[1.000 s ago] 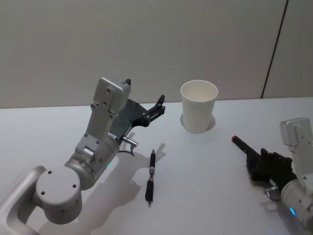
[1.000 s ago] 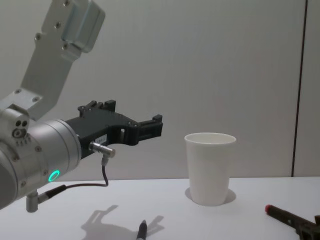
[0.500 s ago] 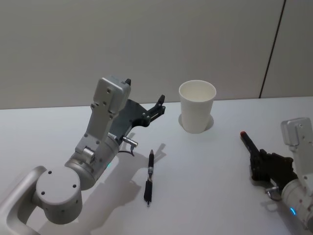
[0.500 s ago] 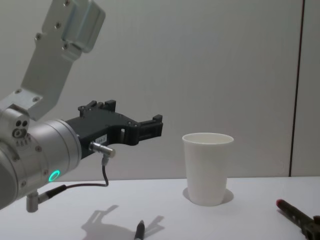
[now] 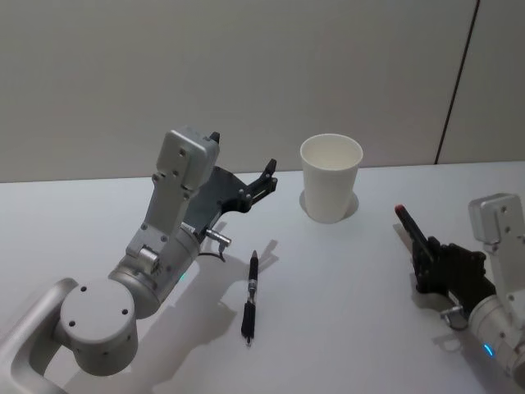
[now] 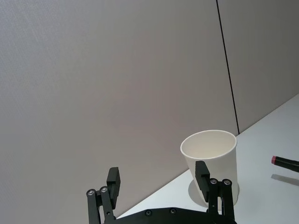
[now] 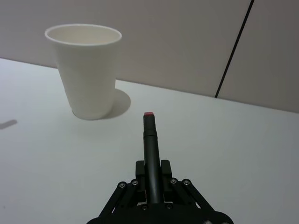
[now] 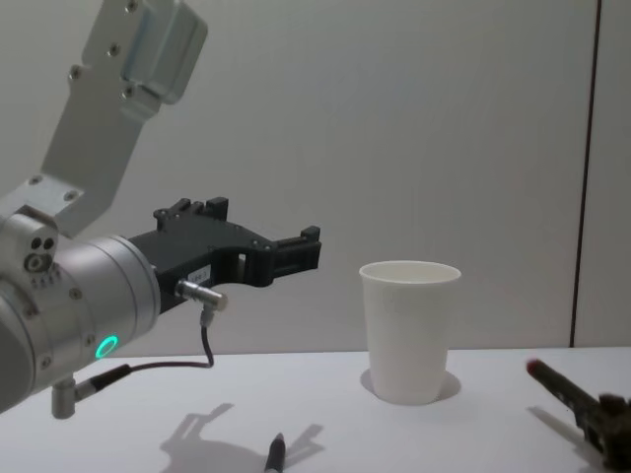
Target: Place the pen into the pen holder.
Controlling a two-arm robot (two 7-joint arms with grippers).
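Your right gripper (image 7: 152,173), low at the right side of the table (image 5: 344,336), is pinched shut on the back end of a black pen (image 7: 150,140) with a red tip. The pen holder (image 5: 330,180), a white paper cup, stands upright at the rear centre, well apart from the pen's tip.

The main risk is the cup wall. The pen sits lower than the rim, so a straight push forward would likely strike the side, and a light, empty cup would slide or topple. The hold is at one end only, so the pen may swivel in the grip when you tip it upright. Dropped at a slant, a long pen could lever the cup over.

The pen's long axis runs from the gripper towards the cup, red tip leading. In the chest view it lies close to level, with the tip raised a little above the held end.

Your left gripper (image 5: 267,176) hovers with fingers spread, to the left of the cup. A second pen (image 5: 252,295) lies flat on the table below it.
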